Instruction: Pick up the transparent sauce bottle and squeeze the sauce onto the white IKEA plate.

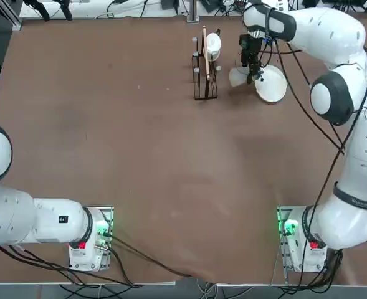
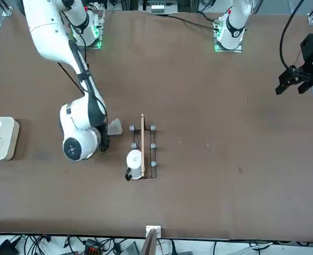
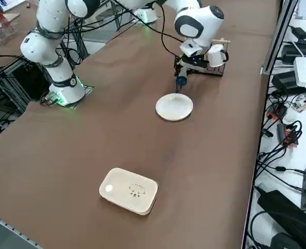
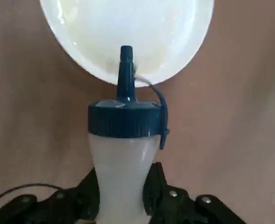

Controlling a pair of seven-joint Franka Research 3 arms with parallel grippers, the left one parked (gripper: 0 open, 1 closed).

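Note:
My right gripper (image 4: 123,189) is shut on the transparent sauce bottle (image 4: 123,158), and its black fingers (image 4: 158,184) pinch the whitish body in at the waist. The bottle is tipped nozzle-down. Its blue nozzle cap (image 4: 125,116) points at the white IKEA plate (image 4: 128,28), with the tip over the plate's near rim. In the right side view the gripper (image 3: 183,72) hangs just above the plate (image 3: 174,107), on the side toward the wire rack. From overhead the gripper (image 1: 252,67) sits at the plate's (image 1: 274,87) left edge at the far side of the table. In the front view my arm hides the plate.
A black wire rack (image 1: 205,70) holding a white cup and a wooden stick stands just left of the gripper, close by (image 3: 215,56). A white boxy rounded-rectangle object (image 3: 129,190) lies on the brown table near its right end. Cables and gear lie beyond the table's far edge.

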